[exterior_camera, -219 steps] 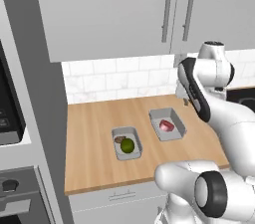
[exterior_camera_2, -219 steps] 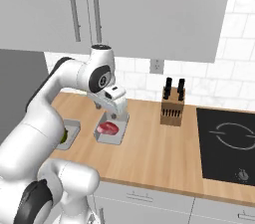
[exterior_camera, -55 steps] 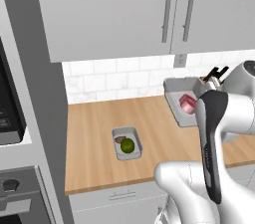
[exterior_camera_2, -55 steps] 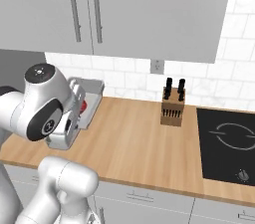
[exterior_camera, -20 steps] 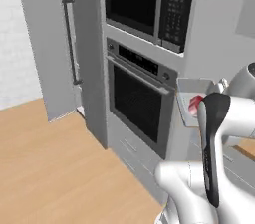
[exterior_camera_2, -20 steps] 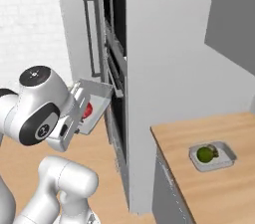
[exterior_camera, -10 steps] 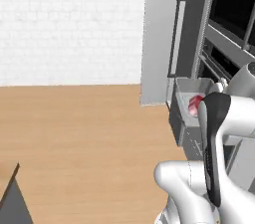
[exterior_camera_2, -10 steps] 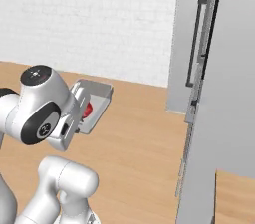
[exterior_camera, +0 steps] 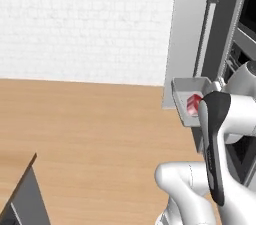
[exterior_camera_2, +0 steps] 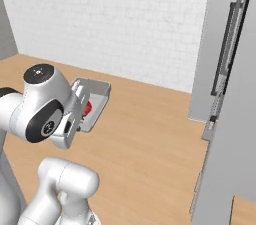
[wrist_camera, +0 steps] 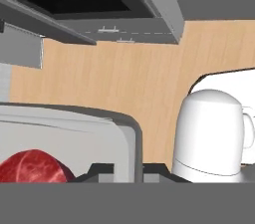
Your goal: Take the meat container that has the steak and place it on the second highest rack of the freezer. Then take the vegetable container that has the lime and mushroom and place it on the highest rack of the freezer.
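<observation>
The gripper [wrist_camera: 128, 169] pinches the rim of the grey meat container [exterior_camera: 186, 94] with the steak [exterior_camera: 193, 103] inside, held above the wooden floor [exterior_camera: 85, 129] near the freezer [exterior_camera_2: 227, 84].

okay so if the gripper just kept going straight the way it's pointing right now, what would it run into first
Nothing but the meat container it already grips, with the steak inside. Past its rim, the hand view looks down on bare wood floor, so probably the floor, though depth is hard to judge.

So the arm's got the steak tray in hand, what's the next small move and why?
Probably keep driving until the base faces the freezer: the gripper is clamped on the meat container with the steak inside, and the freezer's door looks open.
</observation>
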Robot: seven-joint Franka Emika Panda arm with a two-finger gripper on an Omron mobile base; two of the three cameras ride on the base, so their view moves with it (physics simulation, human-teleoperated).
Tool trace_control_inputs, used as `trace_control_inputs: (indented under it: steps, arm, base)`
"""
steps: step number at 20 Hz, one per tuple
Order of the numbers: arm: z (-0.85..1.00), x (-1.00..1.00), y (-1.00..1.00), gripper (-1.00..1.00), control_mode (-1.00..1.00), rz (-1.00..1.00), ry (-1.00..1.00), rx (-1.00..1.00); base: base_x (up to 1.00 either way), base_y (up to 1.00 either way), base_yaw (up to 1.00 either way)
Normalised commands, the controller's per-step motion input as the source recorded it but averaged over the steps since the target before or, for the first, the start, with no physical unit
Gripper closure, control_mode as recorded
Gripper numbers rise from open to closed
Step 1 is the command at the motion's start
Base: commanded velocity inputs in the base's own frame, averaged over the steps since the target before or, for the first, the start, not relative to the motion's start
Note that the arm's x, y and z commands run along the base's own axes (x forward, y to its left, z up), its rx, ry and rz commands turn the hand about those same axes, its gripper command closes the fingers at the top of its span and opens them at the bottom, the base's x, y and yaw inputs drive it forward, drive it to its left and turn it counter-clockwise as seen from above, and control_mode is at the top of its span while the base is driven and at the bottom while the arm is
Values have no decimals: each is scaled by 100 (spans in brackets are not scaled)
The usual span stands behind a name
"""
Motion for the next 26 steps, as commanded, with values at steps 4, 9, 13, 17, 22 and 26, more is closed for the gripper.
trace_control_inputs:
  steps: [4, 9, 13, 17, 22, 26]
  arm:
    - [0, 0, 0, 100, 100, 0, 0, 0]
    - [0, 0, 0, 100, 100, 0, 0, 0]
    - [0, 0, 0, 100, 100, 0, 0, 0]
    - [0, 0, 0, 100, 100, 0, 0, 0]
    - [0, 0, 0, 100, 100, 0, 0, 0]
    - [0, 0, 0, 100, 100, 0, 0, 0]
  base:
    - [82, 21, -10]
    - [100, 26, -12]
    - [100, 26, -19]
    - [100, 14, -19]
    - [100, 0, -18]
    - [100, 0, -19]
